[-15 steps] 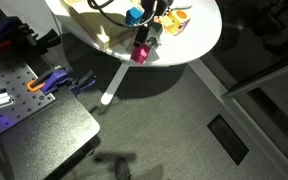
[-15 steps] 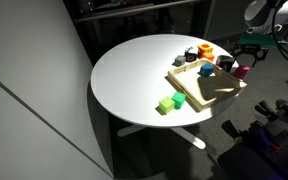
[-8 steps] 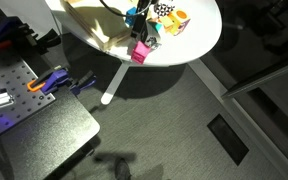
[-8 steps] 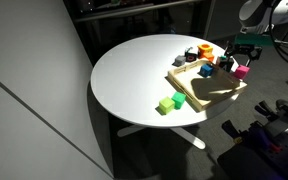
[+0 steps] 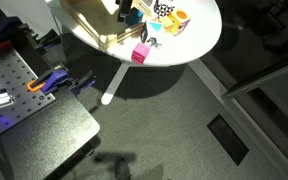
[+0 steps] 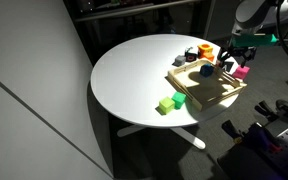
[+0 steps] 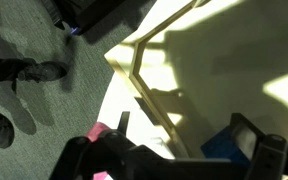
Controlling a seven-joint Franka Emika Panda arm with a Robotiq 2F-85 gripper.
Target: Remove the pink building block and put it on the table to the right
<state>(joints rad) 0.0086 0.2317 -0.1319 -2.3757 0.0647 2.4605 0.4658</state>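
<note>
The pink building block (image 5: 140, 52) lies on the round white table (image 5: 199, 40) near its edge, just outside the wooden tray (image 6: 206, 88). It also shows in an exterior view (image 6: 241, 72), and as a pink patch at the lower left of the wrist view (image 7: 99, 132). My gripper (image 5: 127, 11) (image 6: 234, 50) hangs above the tray, apart from the pink block. In the wrist view the gripper (image 7: 184, 135) is open and empty. A blue block (image 7: 224, 150) sits in the tray by its right finger.
An orange-yellow toy (image 5: 174, 20) (image 6: 206, 50) and a dark toy lie beyond the tray. Two green blocks (image 6: 167, 103) lie on the table in front of the tray. A dark perforated workbench (image 5: 24, 100) with tools stands beside the table.
My gripper has let go of the pink block, which now rests on the table beside the tray. The gripper has risen and moved back over the tray.
</note>
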